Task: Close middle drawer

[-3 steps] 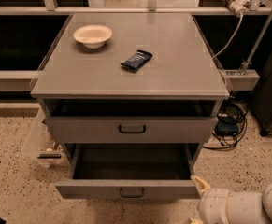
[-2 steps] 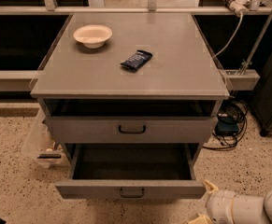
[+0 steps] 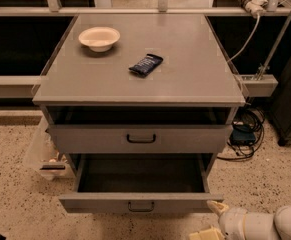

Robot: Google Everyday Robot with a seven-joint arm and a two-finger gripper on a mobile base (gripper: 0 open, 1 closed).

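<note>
1. The middle drawer (image 3: 95,203), a wide, shallow grey metal drawer with a flat front and a small dark bail handle (image 3: 140,207), stands pulled far out of the grey cabinet with its inside open to view. It is the drawer that has to go back in.
2. The taller-fronted grey drawer (image 3: 85,140) above it sits only slightly out, so it does not seem to block the path.
3. The cream two-finger gripper (image 3: 210,220) hangs low at the right front corner of the middle drawer, close to it; whether it touches cannot be told. Its fingers (image 3: 216,207) are spread apart with nothing between them, probably because a push on the front needs no grasp.
4. On the grey tabletop (image 3: 195,74), a cream round bowl (image 3: 99,37) and a dark flat packet (image 3: 146,64) lie well back from the front edge, clear of the work below.
</note>
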